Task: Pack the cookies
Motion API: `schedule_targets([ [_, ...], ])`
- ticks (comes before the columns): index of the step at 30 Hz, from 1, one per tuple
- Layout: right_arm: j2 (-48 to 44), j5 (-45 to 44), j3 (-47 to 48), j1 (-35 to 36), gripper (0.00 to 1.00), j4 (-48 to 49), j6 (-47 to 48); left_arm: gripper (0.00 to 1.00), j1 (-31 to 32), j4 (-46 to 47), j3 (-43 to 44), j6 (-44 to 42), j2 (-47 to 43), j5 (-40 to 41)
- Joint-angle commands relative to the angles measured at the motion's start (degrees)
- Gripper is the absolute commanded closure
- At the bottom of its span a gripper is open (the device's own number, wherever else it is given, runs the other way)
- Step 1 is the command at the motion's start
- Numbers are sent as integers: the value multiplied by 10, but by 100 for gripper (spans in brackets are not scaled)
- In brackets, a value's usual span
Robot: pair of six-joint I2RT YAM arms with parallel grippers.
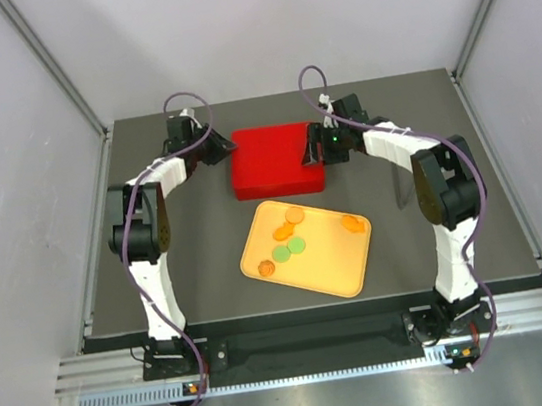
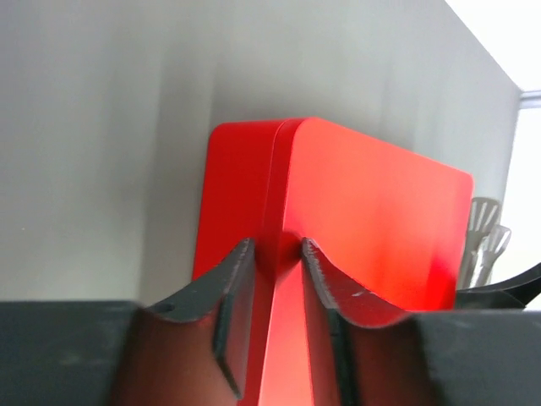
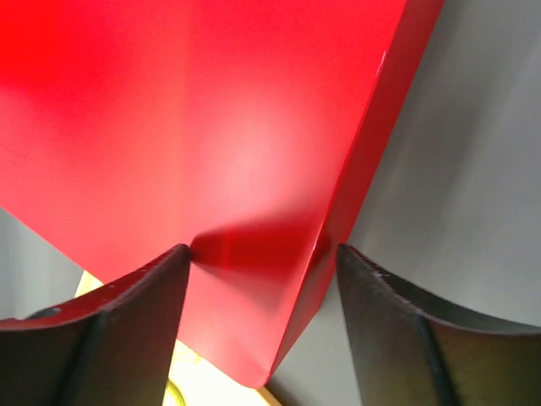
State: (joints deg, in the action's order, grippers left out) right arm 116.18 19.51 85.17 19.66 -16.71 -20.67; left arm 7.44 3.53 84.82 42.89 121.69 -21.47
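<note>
On tray [image 1: 346, 271]: cookies [image 1: 288, 241], mostly toward left half, one near far right corner. Just behind tray: flat box [image 1: 270, 163]. Behind tray, left gripper [image 1: 222, 149] at box's left corner, right gripper [image 1: 316, 152] at its right.

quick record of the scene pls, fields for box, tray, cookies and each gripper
box: red box, lid on, beyond the tray
tray: yellow tray, set askew, nearer the arm bases
cookies: cookies, orange and green, all lying on the tray
left gripper: left gripper, tips slightly apart at the box's left corner
right gripper: right gripper, open, fingers straddling the box's right corner
</note>
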Motion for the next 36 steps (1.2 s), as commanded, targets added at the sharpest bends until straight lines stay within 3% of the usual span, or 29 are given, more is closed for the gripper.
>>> schedule_targets([
  [1,-22,7,25,-5,29,1,5,64,14,-75,28,-36,9,1],
  [7,-56,-4,63,-34,9,6,5,46,12,-129,92,-78,-26,29],
  [8,-62,-5,64,-39,1,7,5,42,10,-139,108,-87,-32,34],
  [11,-97,-10,50,-59,0,13,1,33,9,-164,124,-96,-73,43],
  [14,-153,-19,19,-68,0,34,-9,30,10,-173,114,-93,-111,44],
  [29,-513,-120,-263,-70,0,76,-48,28,58,-192,-189,-135,-481,32],
  [36,-598,-146,-319,-70,0,48,-30,25,57,-199,-268,-171,-561,17],
])
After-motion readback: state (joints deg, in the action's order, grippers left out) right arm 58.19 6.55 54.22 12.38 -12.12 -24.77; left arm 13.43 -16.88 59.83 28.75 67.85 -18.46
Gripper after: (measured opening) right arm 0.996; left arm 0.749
